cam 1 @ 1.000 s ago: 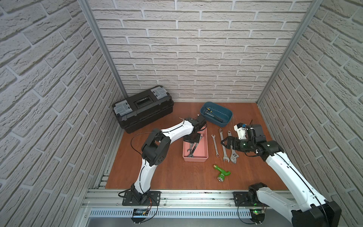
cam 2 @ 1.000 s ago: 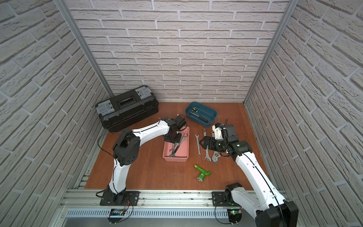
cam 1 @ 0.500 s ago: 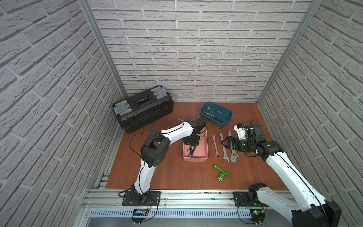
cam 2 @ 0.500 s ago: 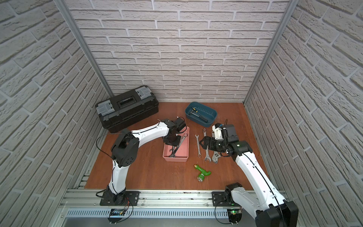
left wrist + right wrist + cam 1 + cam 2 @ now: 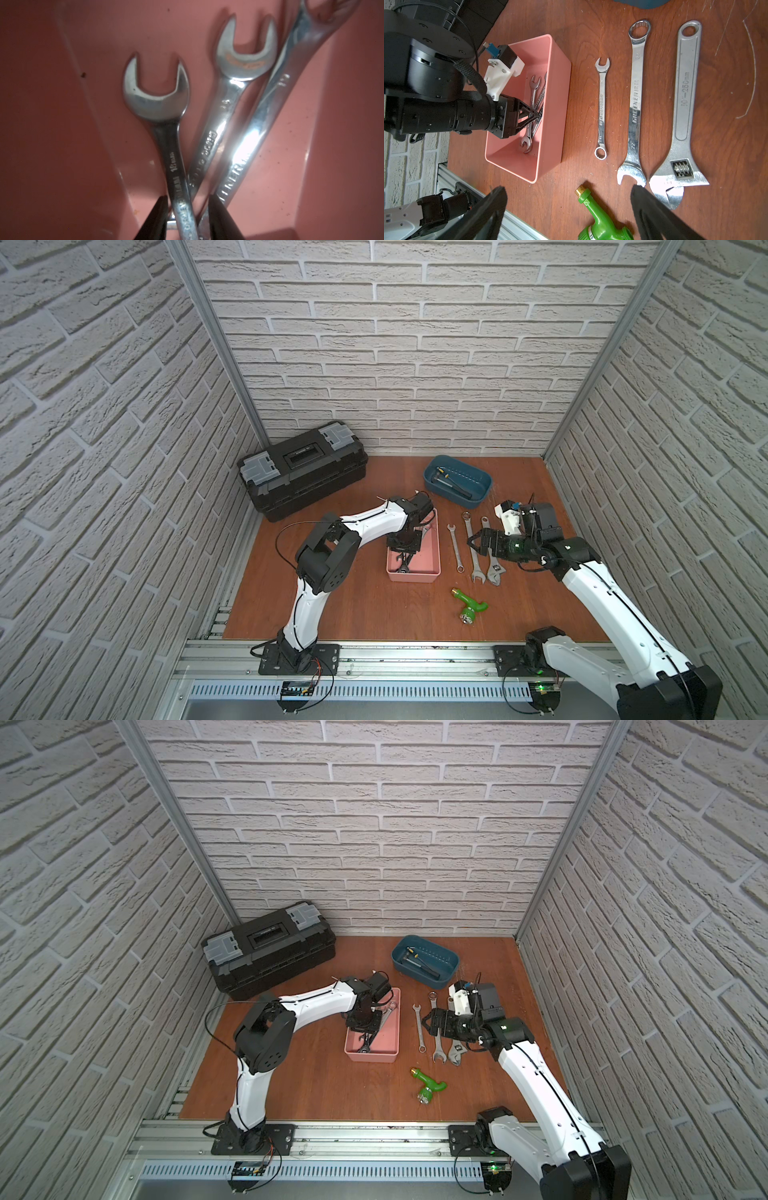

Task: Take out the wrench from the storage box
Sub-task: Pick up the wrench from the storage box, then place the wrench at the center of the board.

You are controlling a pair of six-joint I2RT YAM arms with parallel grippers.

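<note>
Straddling the shaft of a wrench (image 5: 158, 99), the left claw (image 5: 187, 196) stands low inside the pink storage box (image 5: 413, 576), which sits near the middle of the table (image 5: 332, 605). Its jaws are partly apart. A thin gap shows on one side of the shaft, so it probably has no firm hold yet, though the close view is too blurred to be sure.

A second wrench (image 5: 245, 62) runs its shaft between the same jaws, and a third wrench (image 5: 270, 124) lies across that one. Closing now would likely pinch two shafts together and give a poor, slipping grip. A better move is to shift the claw a little toward the box wall, so that only the chosen shaft sits between the jaws, then close fully. The lift should go straight up and slowly, letting the neighbours slide off and keeping the wrench head clear of the rim.

The right claw (image 5: 477, 542) hangs wide open and empty over the row of tools (image 5: 636, 99) lying just right of the box, out of the way.
</note>
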